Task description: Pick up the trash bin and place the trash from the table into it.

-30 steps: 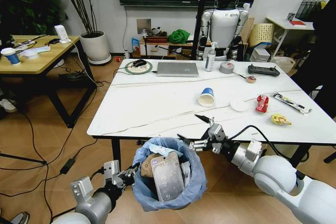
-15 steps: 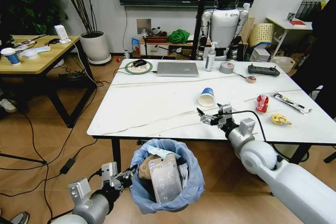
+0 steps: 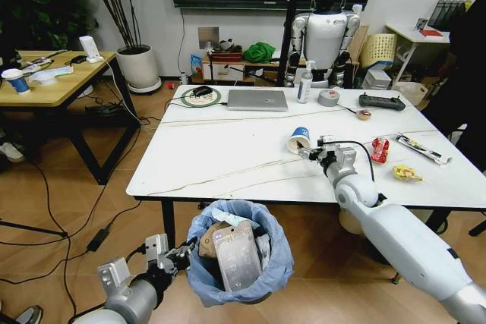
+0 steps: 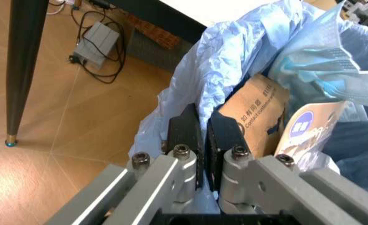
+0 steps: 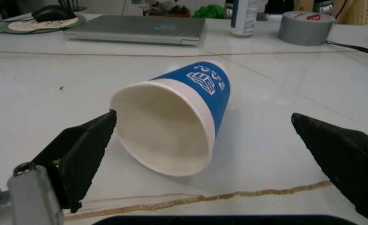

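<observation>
The trash bin (image 3: 241, 263) with its light-blue bag hangs below the table's near edge. My left gripper (image 3: 181, 253) is shut on its rim, fingers (image 4: 189, 133) pinching the bag. Inside it are a brown cardboard piece (image 4: 254, 111), a silvery packet (image 3: 237, 252) and a blue mask (image 4: 321, 70). A white-and-blue paper cup (image 3: 298, 140) lies on its side on the white marble-look table (image 3: 220, 161). My right gripper (image 3: 311, 151) is open at the cup's mouth (image 5: 165, 136), one finger (image 5: 77, 152) on each side. A red wrapper (image 3: 379, 149) and a yellow wrapper (image 3: 405, 173) lie to its right.
A silver laptop (image 3: 257, 99), spray bottle (image 3: 304, 85), grey tape roll (image 3: 328, 97), black controller (image 3: 381, 101) and mouse on a round pad (image 3: 200, 95) line the table's far side. A long wrapper (image 3: 422, 149) lies at the right. A wooden desk (image 3: 45, 81) stands left.
My right gripper has come down from above the bin's rim and moved forward over the table to the cup. The bin stays held by the left gripper, nearly still.
</observation>
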Robot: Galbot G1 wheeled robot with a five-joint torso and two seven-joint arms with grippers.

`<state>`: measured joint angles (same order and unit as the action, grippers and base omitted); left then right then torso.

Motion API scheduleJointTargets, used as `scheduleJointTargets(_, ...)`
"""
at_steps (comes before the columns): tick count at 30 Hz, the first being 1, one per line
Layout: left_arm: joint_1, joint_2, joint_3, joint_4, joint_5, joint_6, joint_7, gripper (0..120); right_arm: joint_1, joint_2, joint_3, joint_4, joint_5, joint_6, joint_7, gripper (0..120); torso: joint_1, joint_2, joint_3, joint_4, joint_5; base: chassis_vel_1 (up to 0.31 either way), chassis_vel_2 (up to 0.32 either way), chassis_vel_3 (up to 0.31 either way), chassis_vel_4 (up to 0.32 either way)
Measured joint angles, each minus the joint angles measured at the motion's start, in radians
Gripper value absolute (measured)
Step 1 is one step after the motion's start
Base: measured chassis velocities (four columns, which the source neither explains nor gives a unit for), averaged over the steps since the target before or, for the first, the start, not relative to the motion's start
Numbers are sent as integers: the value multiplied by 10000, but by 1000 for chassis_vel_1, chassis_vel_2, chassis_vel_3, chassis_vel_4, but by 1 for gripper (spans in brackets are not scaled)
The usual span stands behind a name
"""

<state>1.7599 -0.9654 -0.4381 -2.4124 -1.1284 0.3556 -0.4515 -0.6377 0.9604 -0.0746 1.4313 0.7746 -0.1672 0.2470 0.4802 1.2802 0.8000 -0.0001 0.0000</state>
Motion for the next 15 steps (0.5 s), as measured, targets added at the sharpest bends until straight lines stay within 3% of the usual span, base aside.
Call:
scheduleJointTargets(8,11,4,-41,0,0,-14,-1,0,254,346,-21,-609,-234,243,-196,97,0,0,-1,0,0,0,0,0,0)
scheduleJointTargets(15,-32,-9,-21,20,0,-27,-1,0,431,584,-129,-1172,-240,379,-332,71,0,0,-1,-1,0,0,0,0,0)
